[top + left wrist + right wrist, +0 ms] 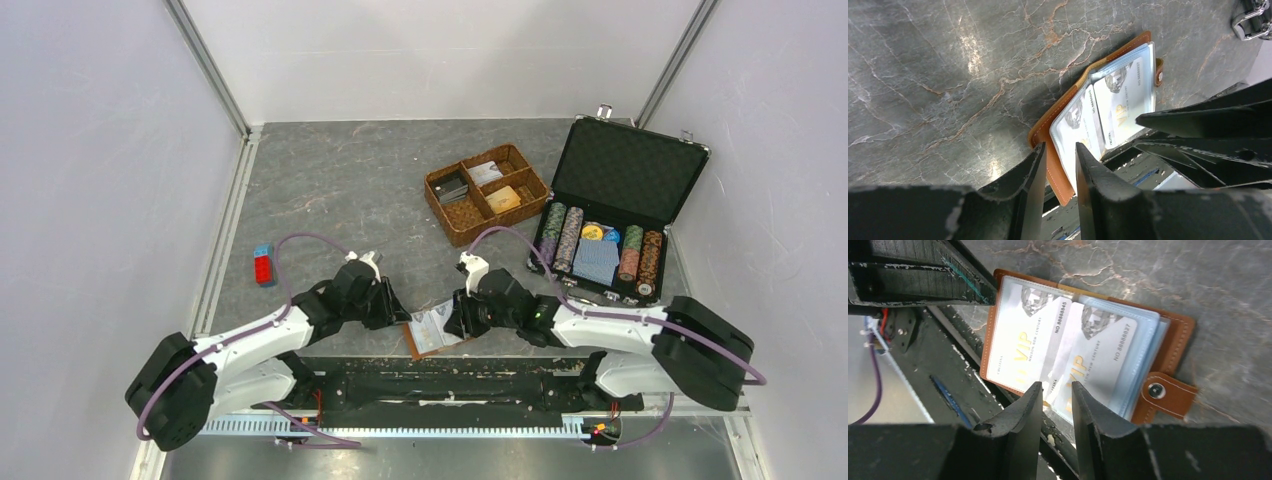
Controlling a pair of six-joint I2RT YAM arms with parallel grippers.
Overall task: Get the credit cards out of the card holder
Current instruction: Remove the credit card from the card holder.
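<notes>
left claw (1060, 150), right claw (1056, 386), both lowered, facing inward; jaws narrowly parted

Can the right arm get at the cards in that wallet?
Probably yes: the holder lies open just ahead of the right pincer, nothing covering the cards. They sit in clear sleeves, so pulling one out may be fiddly.

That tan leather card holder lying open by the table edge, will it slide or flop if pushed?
Lying open and flat on the smooth marbled tabletop, the tan leather folding card holder would probably slide, not tip. Its clear plastic sleeves fan loosely, so lifting by one would likely let it flop. The pale cards look glossy, perhaps slippery.
</notes>
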